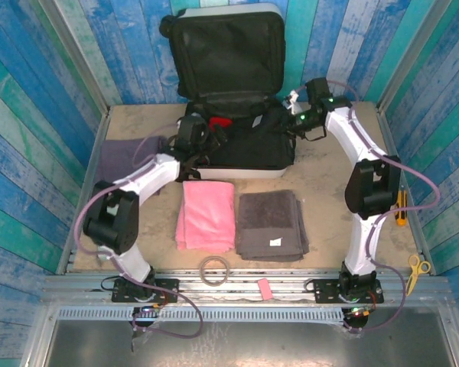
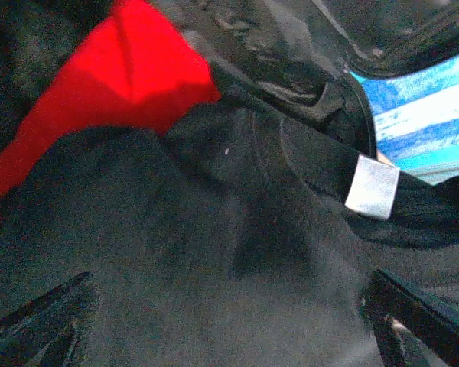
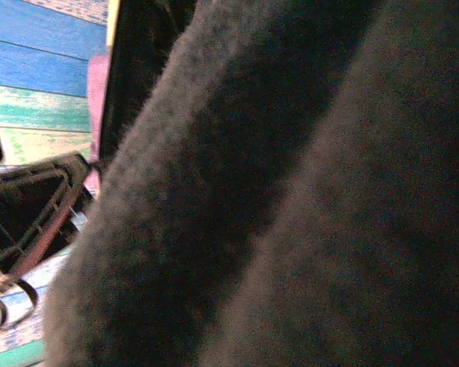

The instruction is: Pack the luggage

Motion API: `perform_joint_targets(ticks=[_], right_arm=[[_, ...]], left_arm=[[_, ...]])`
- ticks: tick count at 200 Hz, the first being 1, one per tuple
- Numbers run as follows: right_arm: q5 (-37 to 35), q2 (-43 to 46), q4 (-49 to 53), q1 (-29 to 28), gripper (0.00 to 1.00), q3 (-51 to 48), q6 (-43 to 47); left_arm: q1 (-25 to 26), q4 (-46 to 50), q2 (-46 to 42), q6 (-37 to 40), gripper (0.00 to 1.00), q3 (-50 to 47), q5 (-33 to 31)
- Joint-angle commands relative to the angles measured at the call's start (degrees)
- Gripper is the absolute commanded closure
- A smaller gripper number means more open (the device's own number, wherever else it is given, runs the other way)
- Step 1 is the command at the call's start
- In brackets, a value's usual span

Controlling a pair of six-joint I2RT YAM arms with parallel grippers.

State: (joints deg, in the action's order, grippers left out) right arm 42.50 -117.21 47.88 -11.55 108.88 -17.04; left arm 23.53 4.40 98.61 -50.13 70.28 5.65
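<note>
The luggage point(image 1: 245, 174) lies open at the back of the table, its black-lined lid point(image 1: 226, 53) standing upright. Dark cloth point(image 1: 249, 145) fills the bottom half, with a red item point(image 1: 219, 122) showing at its far left. My left gripper point(image 1: 193, 138) hovers over the left part of the case. In the left wrist view it point(image 2: 229, 283) stands open just above the dark cloth point(image 2: 214, 252), beside the red item point(image 2: 130, 84) and a strap with a grey tag point(image 2: 372, 187). My right gripper point(image 1: 294, 122) is at the case's right edge, shut on a dark fuzzy towel point(image 3: 291, 191) that hides its jaws.
A folded pink towel point(image 1: 206, 214) and a folded grey towel point(image 1: 271, 223) lie in front of the case. A purple cloth point(image 1: 126, 157) lies at the left. A tape ring point(image 1: 214, 267), a pink block point(image 1: 264, 288), scissors point(image 1: 419, 267) and an orange-handled tool point(image 1: 402, 208) sit near the edges.
</note>
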Motion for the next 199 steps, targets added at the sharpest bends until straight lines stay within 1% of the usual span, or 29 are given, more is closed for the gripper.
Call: perform_joint_targets(ticks=[1, 13, 33, 69, 83, 100, 109, 132, 162, 178, 199], right_arm=[[-5.5, 1.7, 5.8, 1.0, 0.98, -0.7, 4.9], [-7.0, 1.8, 7.0, 1.2, 0.97, -0.8, 5.7], [-10.5, 2.3, 8.2, 1.2, 0.97, -1.5, 6.5], [-20.1, 3.8, 11.4, 1.4, 0.99, -2.3, 8.1], [-23.3, 4.9, 11.7, 1.6, 0.99, -3.2, 8.2], [-26.3, 5.9, 11.7, 1.9, 1.0, -4.2, 8.5], [-27.5, 6.1, 11.7, 2.0, 1.0, -4.5, 8.5], [-28.2, 6.2, 11.5, 2.1, 1.0, -4.9, 8.6], [-28.3, 6.0, 11.5, 2.1, 1.0, -5.0, 8.4], [-28.3, 5.9, 11.5, 2.1, 1.0, -4.8, 8.4], [-28.4, 5.9, 11.4, 2.1, 1.0, -4.7, 8.3]], left_arm=[[0.0, 9.5, 7.5, 12.7, 0.07, 11.1, 3.0], [-0.4, 12.6, 10.5, 16.4, 0.07, 15.1, 3.5], [-1.5, 16.5, 14.7, 20.4, 0.07, 20.3, 4.3], [-2.9, 21.4, 21.9, 26.1, 0.07, 29.0, 9.9], [-3.0, 23.3, 24.9, 28.4, 0.07, 32.3, 13.8], [-2.9, 25.3, 28.2, 29.8, 0.07, 35.4, 16.0], [-3.0, 26.1, 29.9, 30.6, 0.07, 36.9, 16.1], [-3.0, 28.8, 34.9, 32.6, 0.07, 41.7, 17.6], [-2.9, 33.5, 42.2, 33.7, 0.07, 49.8, 21.6], [-2.9, 33.3, 44.1, 33.1, 0.06, 51.0, 24.2], [-3.0, 31.8, 44.9, 31.8, 0.01, 50.8, 27.9]])
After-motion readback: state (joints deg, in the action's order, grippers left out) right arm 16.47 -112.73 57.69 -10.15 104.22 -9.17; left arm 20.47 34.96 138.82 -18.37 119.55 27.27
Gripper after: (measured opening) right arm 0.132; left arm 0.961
